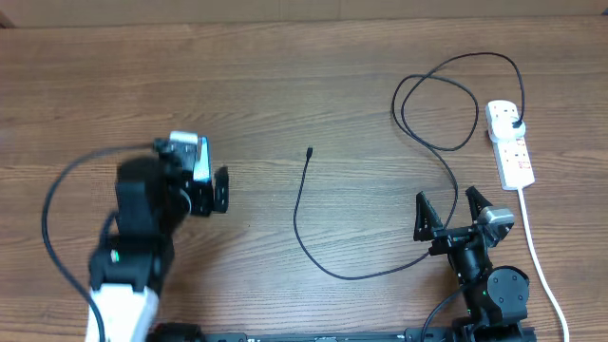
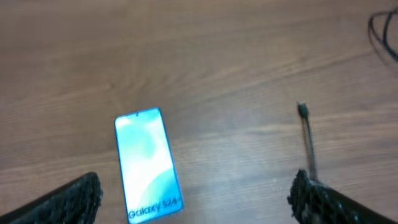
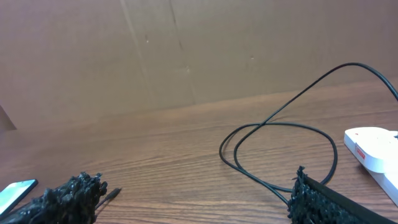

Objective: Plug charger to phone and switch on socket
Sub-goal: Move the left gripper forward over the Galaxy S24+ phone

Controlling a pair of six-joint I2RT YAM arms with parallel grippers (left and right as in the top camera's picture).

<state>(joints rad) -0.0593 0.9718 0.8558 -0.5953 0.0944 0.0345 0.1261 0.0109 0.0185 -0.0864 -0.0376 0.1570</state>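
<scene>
The phone (image 2: 147,165) lies flat on the wooden table with its screen lit and "Galaxy S24" at its near end. In the overhead view the phone (image 1: 198,152) is partly hidden under my left arm. My left gripper (image 2: 196,186) hangs open above the phone's near end, the phone nearer its left finger. The charger (image 1: 295,218) trails across the table, and its small tip (image 2: 303,111) lies free to the right of the phone. Its black plug (image 1: 514,122) sits in the white socket (image 1: 510,142). My right gripper (image 1: 449,211) stands open and empty near the front edge, short of the cable loops (image 3: 261,124).
The socket's thick white cord (image 1: 537,252) runs off the front right, past my right arm. A brown cardboard wall (image 3: 186,50) backs the table. In the right wrist view the socket (image 3: 373,146) is at the far right and the phone (image 3: 15,190) at the far left.
</scene>
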